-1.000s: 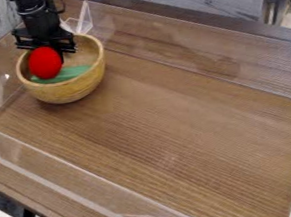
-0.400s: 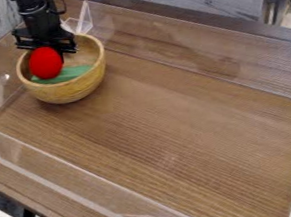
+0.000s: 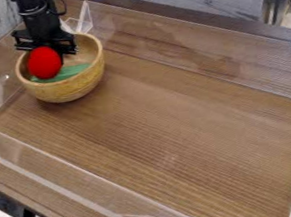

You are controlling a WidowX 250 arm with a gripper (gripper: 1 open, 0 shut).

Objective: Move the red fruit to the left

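The pincer (image 3: pixel 48 43) has barely stirred over the last second: it sits at the far side of the bowl, in the upper left of the frame, just behind the strawberry. Its fingers are apart. Whether any part of the fruit is pinched between them I cannot tell, as the dark tips blur into the shadow at the rim.

The toy strawberry (image 3: pixel 44 61) lies at the left side of the wooden bowl (image 3: pixel 67 89), its red body facing the camera. It shows no clear shift against the earlier views, and neither does the green piece (image 3: pixel 81 75) beside it, towards the right of the bowl. So the last second has brought no visible gain. The fruit is already on the bowl's left side, which may mean that the move is nearly or fully done; if it is meant to go further left, the bowl's wall is in the way and a lift would be needed. Pushing against that wall could drag the bowl over the table (image 3: pixel 177 116).

As for pose, the black arm (image 3: pixel 41 8) comes in from the top edge of the frame and reaches down to the bowl, roughly upright. If the fruit is placed as wanted, the next move would be to part the fingers if they grip it, then rise clear.
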